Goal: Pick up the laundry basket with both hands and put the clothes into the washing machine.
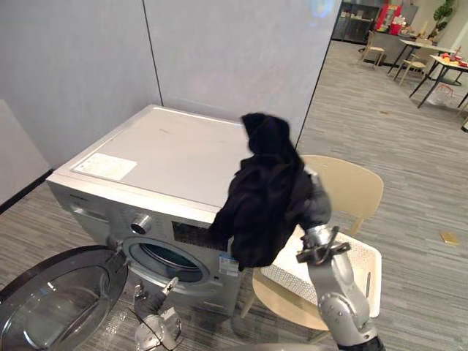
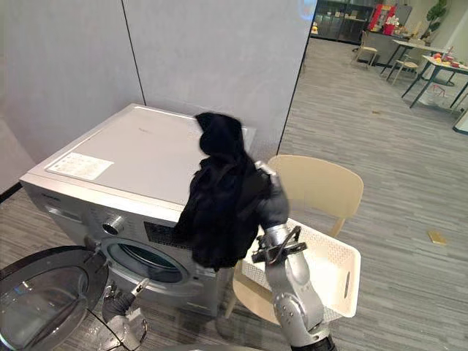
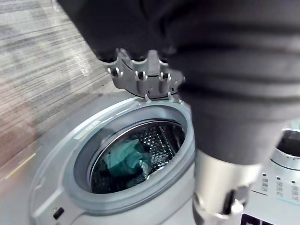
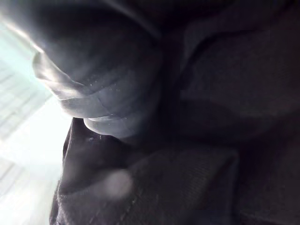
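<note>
Black garment (image 1: 263, 194) cloaks right hand (image 1: 316, 206) in grey-carpeted room (image 1: 409, 146); fingers' grip cannot be told.

right arm (image 1: 340, 292): silver-grey | left hand (image 1: 157, 329): silver fingers, dark ribbed cover

This is an open office floor, not a home laundry room. Tall grey partition panels (image 1: 219, 51) stand behind a washing machine (image 1: 168, 153), which sits on grey striped carpet (image 1: 395, 139). Past the panels, the same carpet runs on to a common area with black-legged tables (image 1: 446, 62), light chairs (image 1: 374, 45), a potted plant (image 1: 443, 11) and a dark glass-fronted cabinet (image 1: 355, 18). A beige plastic chair (image 1: 351, 183) stands just beside the machine.
</note>
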Robot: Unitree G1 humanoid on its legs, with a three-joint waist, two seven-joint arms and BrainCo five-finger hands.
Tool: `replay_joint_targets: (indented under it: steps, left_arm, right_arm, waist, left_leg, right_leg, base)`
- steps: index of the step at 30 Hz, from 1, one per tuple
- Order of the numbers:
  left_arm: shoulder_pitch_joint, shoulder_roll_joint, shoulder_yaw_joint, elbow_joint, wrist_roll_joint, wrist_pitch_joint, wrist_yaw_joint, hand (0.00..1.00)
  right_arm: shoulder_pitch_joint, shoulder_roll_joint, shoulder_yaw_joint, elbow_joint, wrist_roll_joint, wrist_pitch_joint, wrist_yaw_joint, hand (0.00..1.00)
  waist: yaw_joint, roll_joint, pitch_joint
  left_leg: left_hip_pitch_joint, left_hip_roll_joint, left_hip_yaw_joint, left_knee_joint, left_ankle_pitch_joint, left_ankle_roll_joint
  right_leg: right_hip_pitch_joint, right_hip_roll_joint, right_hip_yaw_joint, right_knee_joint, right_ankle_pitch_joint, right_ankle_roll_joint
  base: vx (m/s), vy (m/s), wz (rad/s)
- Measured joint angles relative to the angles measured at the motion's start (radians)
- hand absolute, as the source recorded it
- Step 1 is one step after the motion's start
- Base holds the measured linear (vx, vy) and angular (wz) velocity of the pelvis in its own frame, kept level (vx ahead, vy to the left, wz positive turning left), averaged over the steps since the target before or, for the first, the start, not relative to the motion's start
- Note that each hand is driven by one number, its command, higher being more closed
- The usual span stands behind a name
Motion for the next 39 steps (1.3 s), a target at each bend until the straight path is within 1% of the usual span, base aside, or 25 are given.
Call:
replay_joint_targets:
  steps: [7,9,12,13,15,16,17,18,19,22,24,25,26,27,28,29,30,31,32,33,34,35,36,37,39]
  left_arm:
    - [0.004,0.003,-0.029,0.026,0.002,-0.002,-0.036,0.00]
    - [-0.007,0.004,-0.028,0.027,0.002,-0.004,-0.036,0.00]
    - [-0.018,0.002,-0.039,0.027,0.002,-0.006,-0.044,0.00]
    - [-0.017,0.002,-0.037,0.027,0.002,-0.006,-0.047,0.00]
    - [-0.017,0.002,-0.040,0.025,0.002,-0.009,-0.055,0.00]
    - [-0.017,0.002,-0.041,0.024,0.002,-0.011,-0.055,0.00]
    - [-0.017,0.008,-0.042,0.024,0.002,-0.020,-0.056,0.00]
    - [-0.019,0.013,-0.045,0.022,0.002,-0.028,-0.056,0.00]
    - [-0.018,0.013,-0.051,0.023,0.002,-0.028,-0.056,0.00]
    - [-0.019,0.013,-0.077,0.023,0.002,-0.028,-0.057,0.00]
    - [-0.021,0.013,-0.111,0.009,0.003,-0.028,-0.056,0.00]
    - [-0.021,0.005,-0.136,-0.019,0.003,-0.028,-0.056,0.00]
    - [-0.022,0.004,-0.145,-0.047,0.003,-0.029,-0.057,0.00]
    - [-0.041,0.015,-0.136,-0.070,0.003,-0.030,-0.053,0.00]
    - [-0.047,0.022,-0.136,-0.104,0.004,-0.037,-0.052,0.00]
    - [-0.047,0.022,-0.140,-0.125,0.004,-0.043,-0.052,0.00]
    - [-0.050,0.027,-0.154,-0.141,0.008,-0.050,-0.053,0.00]
    - [-0.055,0.031,-0.164,-0.140,0.015,-0.050,-0.055,0.00]
    - [-0.062,0.034,-0.191,-0.141,0.022,-0.050,-0.057,0.00]
    - [-0.067,0.033,-0.207,-0.140,0.022,-0.049,-0.060,0.00]
    - [-0.073,0.020,-0.221,-0.138,0.029,-0.048,-0.063,0.00]
    - [-0.071,0.019,-0.220,-0.137,0.037,-0.048,-0.064,0.00]
    - [-0.078,0.014,-0.204,-0.135,0.053,-0.047,-0.060,0.00]
    - [-0.085,0.014,-0.180,-0.135,0.063,-0.046,-0.055,0.00]
    - [-0.092,0.022,-0.173,-0.136,0.071,-0.047,-0.056,0.00]
  right_arm:
    - [0.089,-0.001,0.080,0.058,0.002,0.047,0.027,1.00]
    - [0.094,-0.001,0.078,0.060,0.002,0.047,0.027,1.00]
    - [0.092,-0.005,0.060,0.061,0.001,0.047,0.025,1.00]
    - [0.093,-0.011,0.055,0.060,-0.003,0.046,0.022,1.00]
    - [0.095,-0.023,0.051,0.058,-0.010,0.046,0.015,1.00]
    - [0.095,-0.024,0.051,0.057,-0.010,0.046,0.010,1.00]
    - [0.100,-0.020,0.045,0.053,-0.013,0.045,0.007,1.00]
    - [0.105,-0.014,0.022,0.040,-0.020,0.044,0.005,1.00]
    - [0.105,-0.010,0.013,0.038,-0.021,0.043,0.005,1.00]
    - [0.106,-0.008,-0.050,0.038,-0.031,0.029,-0.008,1.00]
    - [0.103,-0.010,-0.066,0.037,-0.039,0.006,-0.033,1.00]
    - [0.100,-0.012,-0.066,0.028,-0.047,0.004,-0.040,1.00]
    - [0.087,-0.008,-0.058,0.027,-0.054,0.007,-0.040,1.00]
    - [0.082,0.018,-0.053,0.030,-0.063,0.016,-0.043,1.00]
    - [0.080,0.046,-0.022,0.017,-0.075,0.022,-0.044,1.00]
    - [0.073,0.060,0.002,-0.006,-0.079,0.024,-0.045,1.00]
    - [0.075,0.077,0.021,-0.053,-0.088,0.024,-0.045,1.00]
    - [0.077,0.083,0.022,-0.075,-0.094,0.022,-0.045,1.00]
    - [0.092,0.090,0.014,-0.109,-0.102,0.011,-0.046,1.00]
    - [0.105,0.092,0.010,-0.119,-0.105,0.006,-0.048,1.00]
    - [0.121,0.084,0.003,-0.109,-0.107,0.009,-0.061,1.00]
    - [0.125,0.080,0.004,-0.097,-0.111,0.011,-0.065,1.00]
    - [0.119,0.079,0.006,-0.075,-0.125,0.015,-0.078,1.00]
    - [0.120,0.077,0.006,-0.062,-0.128,0.019,-0.080,1.00]
    - [0.120,0.068,-0.001,-0.062,-0.128,0.022,-0.076,1.00]
  waist:
    - [0.002,-0.007,0.004]
    - [0.004,-0.007,0.037]
    - [0.011,0.024,0.108]
    - [0.018,0.051,0.130]
    - [0.028,0.063,0.135]
    - [0.028,0.063,0.135]
    - [0.026,0.030,0.127]
    - [0.024,0.025,0.134]
    - [0.024,0.026,0.138]
    - [-0.009,0.020,0.143]
    - [-0.007,0.036,0.141]
    - [-0.001,0.069,0.138]
    - [-0.002,0.075,0.142]
    - [-0.006,0.024,0.164]
    - [0.001,0.010,0.167]
    - [0.004,0.009,0.166]
    - [0.005,0.019,0.167]
    - [0.003,0.021,0.165]
    - [-0.001,0.028,0.162]
    - [-0.001,0.031,0.160]
    - [0.006,0.033,0.148]
    - [0.019,0.055,0.147]
    - [0.021,0.062,0.152]
    - [0.018,0.067,0.155]
    - [0.019,0.066,0.154]
  left_leg:
    - [-0.038,-0.001,-0.081,0.017,-0.001,-0.002]
    - [-0.089,0.001,-0.112,0.132,-0.032,0.004]
    - [-0.151,0.031,-0.123,0.320,-0.122,0.002]
    - [-0.167,0.041,-0.119,0.345,-0.151,0.007]
    - [-0.171,0.054,-0.093,0.347,-0.166,-0.001]
    - [-0.171,0.054,-0.086,0.339,-0.166,-0.001]
    - [-0.167,0.062,-0.063,0.324,-0.165,0.001]
    - [-0.202,0.077,-0.047,0.412,-0.188,0.039]
    - [-0.216,0.093,-0.047,0.465,-0.196,0.050]
    - [-0.253,0.175,-0.076,0.546,-0.198,0.044]
    - [-0.256,0.227,-0.111,0.503,-0.167,0.003]
    - [-0.236,0.251,-0.130,0.456,-0.105,-0.029]
    - [-0.219,0.229,-0.139,0.445,-0.179,-0.156]
    - [-0.229,0.177,-0.111,0.478,-0.196,-0.135]
    - [-0.250,0.161,-0.085,0.540,-0.242,-0.113]
    - [-0.274,0.171,-0.085,0.618,-0.293,-0.107]
    - [-0.314,0.176,-0.095,0.730,-0.365,-0.097]
    - [-0.331,0.177,-0.104,0.779,-0.399,-0.085]
    - [-0.357,0.162,-0.108,0.848,-0.452,-0.056]
    - [-0.366,0.149,-0.098,0.866,-0.471,-0.044]
    - [-0.368,0.125,-0.058,0.863,-0.484,-0.009]
    - [-0.364,0.124,-0.027,0.834,-0.473,0.015]
    - [-0.343,0.119,0.024,0.777,-0.445,0.061]
    - [-0.306,0.093,0.038,0.715,-0.414,0.094]
    - [-0.266,0.058,0.052,0.635,-0.369,0.114]
  right_leg:
    - [0.000,-0.002,-0.048,0.038,-0.042,0.000]
    - [0.005,-0.005,-0.056,0.060,-0.040,-0.009]
    - [0.013,0.003,-0.058,0.115,-0.073,-0.020]
    - [0.002,0.007,-0.047,0.140,-0.092,-0.017]
    - [-0.017,0.010,-0.028,0.156,-0.097,-0.019]
    - [-0.024,0.011,-0.022,0.156,-0.096,-0.020]
    - [-0.040,-0.009,-0.012,0.147,-0.093,-0.025]
    - [-0.057,-0.026,-0.007,0.156,-0.088,-0.032]
    - [-0.059,-0.032,-0.008,0.159,-0.083,-0.036]
    - [-0.067,-0.094,-0.020,0.189,-0.087,0.005]
    - [-0.104,-0.149,0.000,0.250,-0.091,0.048]
    - [-0.129,-0.169,0.018,0.290,-0.092,0.093]
    - [-0.146,-0.196,0.036,0.316,-0.097,0.127]
    - [-0.143,-0.250,0.057,0.320,-0.089,0.132]
    - [-0.137,-0.270,0.055,0.302,-0.066,0.119]
    - [-0.118,-0.269,0.048,0.278,-0.036,0.120]
    - [-0.082,-0.270,0.022,0.240,-0.016,0.146]
    - [-0.060,-0.272,0.013,0.218,-0.009,0.149]
    - [-0.030,-0.287,0.000,0.178,0.033,0.143]
    - [-0.032,-0.299,0.003,0.161,0.077,0.147]
    - [-0.059,-0.309,0.013,0.092,0.254,0.024]
    - [-0.079,-0.303,0.016,0.054,0.324,-0.049]
    - [-0.140,-0.288,0.014,0.186,0.264,-0.024]
    - [-0.164,-0.250,0.007,0.368,0.101,0.009]
    - [-0.163,-0.183,0.007,0.506,-0.057,0.021]
  base:
    - [0.01,-0.007,0.32]
    - [0.04,-0.011,0.36]
    - [-0.10,0.003,0.12]
    - [-0.15,-0.001,-0.15]
    - [-0.12,-0.013,-0.23]
    - [-0.05,-0.007,-0.17]
    - [0.01,0.005,-0.11]
    - [0.04,0.019,-0.08]
    - [0.05,0.073,-0.04]
    - [0.04,0.236,0.16]
    - [0.05,0.373,0.00]
    - [0.05,0.541,-0.08]
    - [0.05,0.665,0.01]
    - [0.02,0.583,0.02]
    - [0.01,0.412,-0.03]
    - [-0.03,0.360,-0.20]
    - [-0.03,0.313,-0.13]
    - [-0.04,0.408,0.04]
    - [-0.01,0.342,0.08]
    - [-0.06,0.562,-0.21]
    - [-0.08,0.503,-0.55]
    - [-0.09,0.564,-0.86]
    - [-0.05,0.427,-0.72]
    - [0.00,0.396,-0.50]
    - [0.05,0.308,-0.08]
